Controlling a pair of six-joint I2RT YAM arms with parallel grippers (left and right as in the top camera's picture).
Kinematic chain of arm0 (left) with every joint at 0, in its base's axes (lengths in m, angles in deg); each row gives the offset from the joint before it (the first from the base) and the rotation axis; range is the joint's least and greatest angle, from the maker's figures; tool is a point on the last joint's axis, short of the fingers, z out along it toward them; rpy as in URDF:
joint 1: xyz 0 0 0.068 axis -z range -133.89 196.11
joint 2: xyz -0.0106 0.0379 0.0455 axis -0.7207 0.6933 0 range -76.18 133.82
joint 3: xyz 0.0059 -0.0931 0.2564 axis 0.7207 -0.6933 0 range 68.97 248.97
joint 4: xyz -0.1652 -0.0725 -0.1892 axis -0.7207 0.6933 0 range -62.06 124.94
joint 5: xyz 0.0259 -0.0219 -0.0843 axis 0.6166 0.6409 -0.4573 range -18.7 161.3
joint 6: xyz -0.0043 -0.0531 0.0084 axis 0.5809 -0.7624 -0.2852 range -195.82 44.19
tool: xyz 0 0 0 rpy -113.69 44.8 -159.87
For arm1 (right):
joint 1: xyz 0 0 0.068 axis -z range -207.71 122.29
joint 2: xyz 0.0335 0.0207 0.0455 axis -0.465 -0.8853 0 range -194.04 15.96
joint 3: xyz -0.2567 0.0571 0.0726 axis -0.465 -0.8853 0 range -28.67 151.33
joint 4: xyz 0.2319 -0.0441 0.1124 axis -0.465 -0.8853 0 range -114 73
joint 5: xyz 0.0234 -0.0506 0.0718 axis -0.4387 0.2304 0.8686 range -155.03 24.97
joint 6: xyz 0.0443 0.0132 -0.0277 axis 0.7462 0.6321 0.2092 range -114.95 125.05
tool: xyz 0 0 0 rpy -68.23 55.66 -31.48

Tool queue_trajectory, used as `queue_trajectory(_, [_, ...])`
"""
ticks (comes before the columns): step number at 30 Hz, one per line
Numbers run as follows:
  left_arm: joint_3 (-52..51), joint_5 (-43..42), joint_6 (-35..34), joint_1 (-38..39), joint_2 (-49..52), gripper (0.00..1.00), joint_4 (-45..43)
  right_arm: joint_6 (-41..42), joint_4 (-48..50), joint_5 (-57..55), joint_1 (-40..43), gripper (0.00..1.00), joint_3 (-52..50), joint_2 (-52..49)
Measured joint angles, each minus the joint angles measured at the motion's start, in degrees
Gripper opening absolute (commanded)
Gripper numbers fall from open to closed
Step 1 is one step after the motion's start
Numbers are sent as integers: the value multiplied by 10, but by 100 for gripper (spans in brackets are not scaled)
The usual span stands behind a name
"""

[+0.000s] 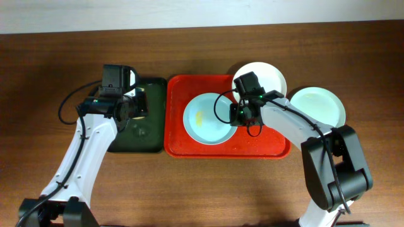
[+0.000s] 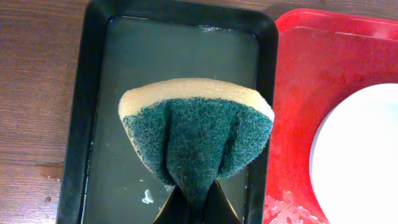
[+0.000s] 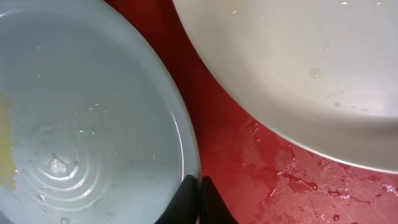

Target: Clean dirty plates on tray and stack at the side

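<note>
A pale blue-green plate with a yellow smear lies on the red tray. My right gripper is shut on this plate's right rim; the right wrist view shows the fingers pinching the edge of the wet plate. The white plate sits at the tray's back right corner, also in the right wrist view. A second pale blue-green plate lies on the table right of the tray. My left gripper is shut on a green and yellow sponge, above the dark green tray.
The dark green tray stands directly left of the red tray, its wet floor holding small white flecks. The red tray's floor is wet. Bare wooden table lies in front of both trays.
</note>
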State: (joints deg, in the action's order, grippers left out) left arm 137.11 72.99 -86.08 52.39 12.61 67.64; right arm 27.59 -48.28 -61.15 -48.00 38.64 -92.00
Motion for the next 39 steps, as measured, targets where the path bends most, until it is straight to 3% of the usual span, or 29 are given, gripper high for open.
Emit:
queue_trajectory(17, [0,0,0,0,2,0,-3,0,0,22,0,4,0,0])
queue_trajectory(26, [0,0,0,0,61,0,-12,11,-1,66,-14,4,0,-1])
queue_trajectory(31, [38,-9,0,0,64,0,31,61,-8,68,-14,4,0,-1])
queue_trajectory(39, [236,-39,-1,34,99,0,195,76,-10,70,-14,4,0,-1])
